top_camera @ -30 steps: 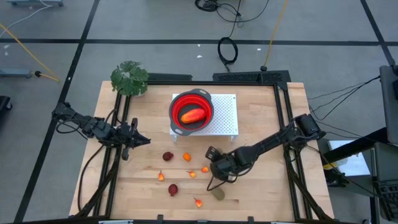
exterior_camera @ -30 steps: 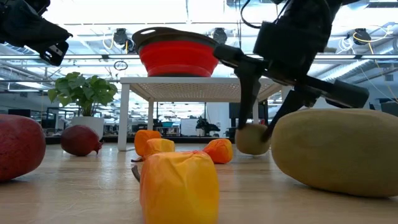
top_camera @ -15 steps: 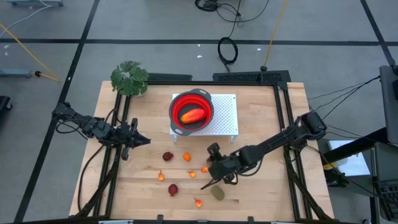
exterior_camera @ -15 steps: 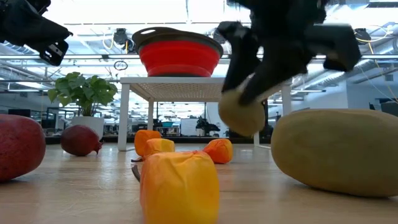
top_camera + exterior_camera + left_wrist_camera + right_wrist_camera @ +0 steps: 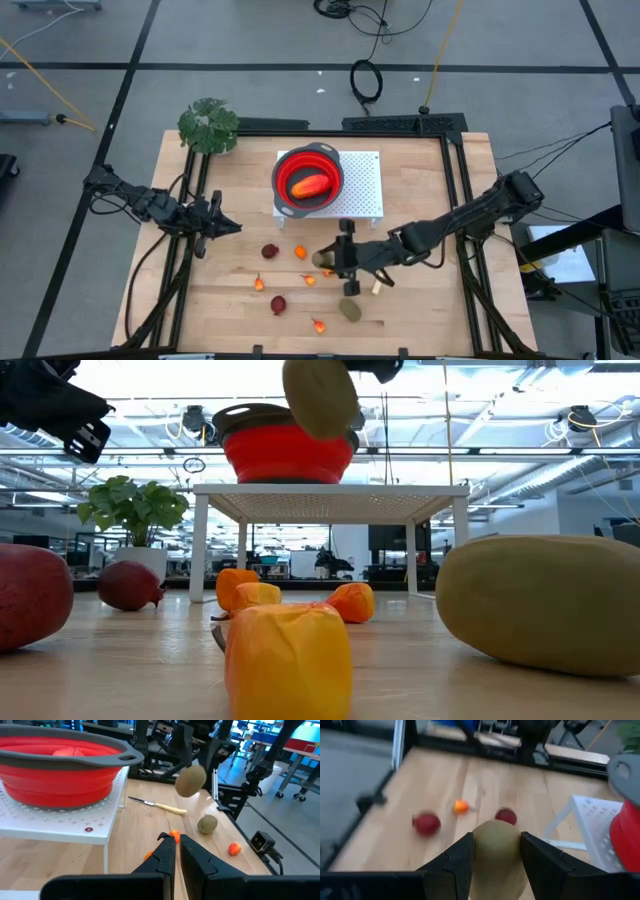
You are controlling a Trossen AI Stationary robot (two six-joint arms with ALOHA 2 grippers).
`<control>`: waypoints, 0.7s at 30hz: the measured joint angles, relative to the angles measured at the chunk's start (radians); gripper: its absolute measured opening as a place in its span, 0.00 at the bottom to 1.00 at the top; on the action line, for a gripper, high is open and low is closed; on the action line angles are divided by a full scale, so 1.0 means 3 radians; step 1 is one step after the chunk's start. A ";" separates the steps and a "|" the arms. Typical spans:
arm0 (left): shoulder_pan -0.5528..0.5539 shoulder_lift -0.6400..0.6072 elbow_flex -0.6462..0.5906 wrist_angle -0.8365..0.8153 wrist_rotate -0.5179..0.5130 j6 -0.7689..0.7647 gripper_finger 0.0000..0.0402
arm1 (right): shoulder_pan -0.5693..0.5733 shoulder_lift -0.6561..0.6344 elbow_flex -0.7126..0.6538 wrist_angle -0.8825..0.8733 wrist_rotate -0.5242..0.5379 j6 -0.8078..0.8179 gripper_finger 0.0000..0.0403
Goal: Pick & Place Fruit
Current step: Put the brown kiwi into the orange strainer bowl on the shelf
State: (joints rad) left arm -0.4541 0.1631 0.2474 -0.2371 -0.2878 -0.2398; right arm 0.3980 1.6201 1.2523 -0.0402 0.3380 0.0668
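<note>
Olive-brown fruit [image 5: 495,845], gripped in right claw [image 5: 496,851]

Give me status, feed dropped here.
Right gripper shut on olive-brown fruit, lifted off table. Left gripper shut, idle at left. Red bowl holds one piece. Nothing blocking.

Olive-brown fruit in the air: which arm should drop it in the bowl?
Right. The right gripper already clamps the olive-brown fruit, lifted beside the red bowl. The left gripper waits at the table's left side.
</note>
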 joint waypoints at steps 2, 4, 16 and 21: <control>0.0000 0.0000 0.0000 0.0010 0.0001 0.0000 0.06 | -0.0021 -0.0012 -0.0002 0.0212 -0.0009 0.0228 0.36; 0.0000 0.0000 0.0000 0.0010 0.0001 0.0000 0.06 | -0.0052 -0.0020 0.0000 0.0461 -0.0073 0.0454 0.36; 0.0000 0.0000 0.0000 0.0010 0.0008 0.0004 0.06 | -0.0374 -0.0012 -0.0002 0.1166 -0.0904 0.1486 0.36; 0.0000 0.0001 0.0000 0.0009 0.0008 0.0003 0.06 | -0.0525 -0.0016 -0.0001 0.1400 -0.1474 0.1894 0.36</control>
State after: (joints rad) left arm -0.4541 0.1635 0.2474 -0.2344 -0.2855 -0.2390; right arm 0.2404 1.6154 1.2519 0.3799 -0.1041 0.6350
